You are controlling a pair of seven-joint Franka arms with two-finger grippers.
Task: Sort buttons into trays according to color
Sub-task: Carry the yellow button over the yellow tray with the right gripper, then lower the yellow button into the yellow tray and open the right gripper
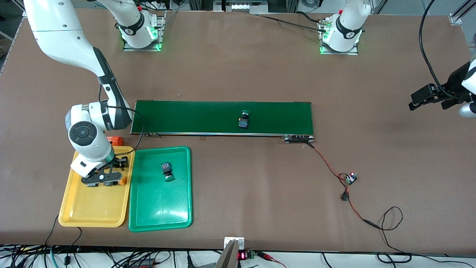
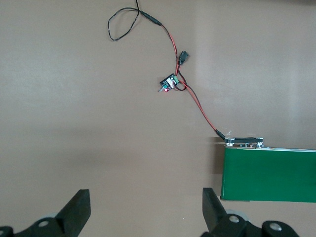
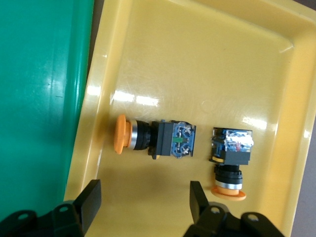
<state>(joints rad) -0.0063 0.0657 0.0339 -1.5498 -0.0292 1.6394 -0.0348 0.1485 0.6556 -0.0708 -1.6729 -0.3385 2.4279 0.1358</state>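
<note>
My right gripper (image 1: 108, 181) (image 3: 145, 202) hangs open low over the yellow tray (image 1: 93, 208) (image 3: 207, 59), with nothing between its fingers. Two orange-capped buttons lie on their sides in that tray: one (image 3: 155, 139) just clear of the fingertips, the other (image 3: 230, 158) beside one finger. In the front view only an orange cap (image 1: 122, 181) and parts of both dark bodies show past the gripper. A green-capped button (image 1: 167, 171) lies in the green tray (image 1: 160, 212) (image 3: 39, 98). Another green-capped button (image 1: 243, 120) sits on the conveyor belt (image 1: 223, 117). My left gripper (image 1: 413, 101) (image 2: 146, 207) waits open over bare table at the left arm's end.
An orange object (image 1: 116, 140) lies between the yellow tray and the belt's end, partly hidden by my right arm. A small circuit board (image 1: 350, 178) (image 2: 169, 84) with red and black wires trails from the belt's other end (image 2: 269, 175).
</note>
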